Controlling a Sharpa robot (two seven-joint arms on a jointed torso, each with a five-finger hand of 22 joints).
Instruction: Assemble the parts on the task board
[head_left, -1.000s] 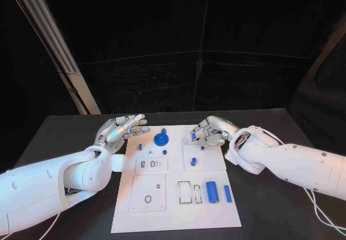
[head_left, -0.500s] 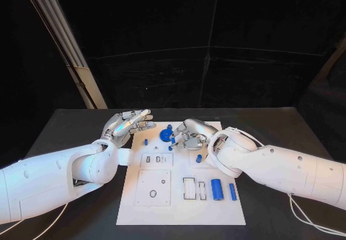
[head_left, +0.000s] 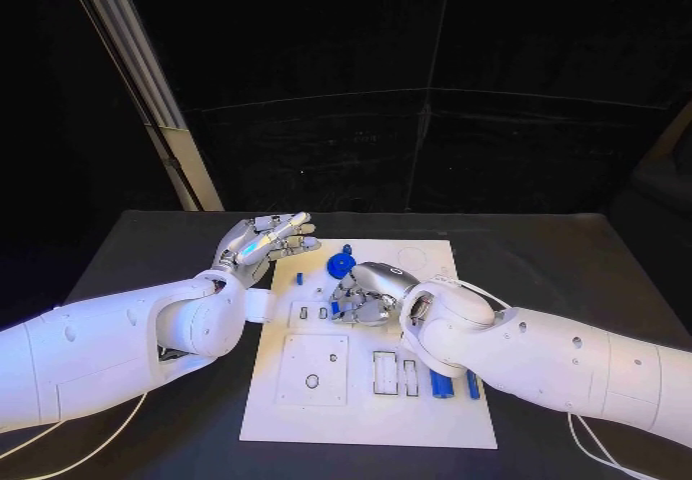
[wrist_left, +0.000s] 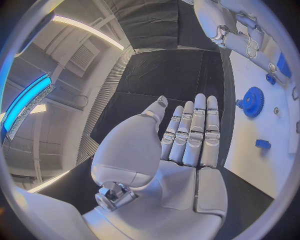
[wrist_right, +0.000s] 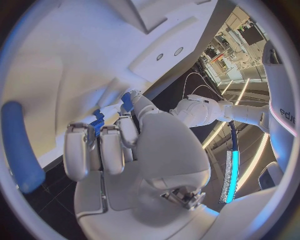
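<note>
We take the blue gear (head_left: 340, 265), standing near the far edge of the task board (head_left: 361, 420), as our landmark. Left of it our left hand (head_left: 264, 243) hovers at the board's edge, fingers straight and side by side, holding nothing. Just nearer than the gear our right hand (head_left: 365, 294) is down on the board, fingers curled around a small blue part (wrist_right: 97, 121). We judge a seating step is under way; next it needs aligning over its slot.
</note>
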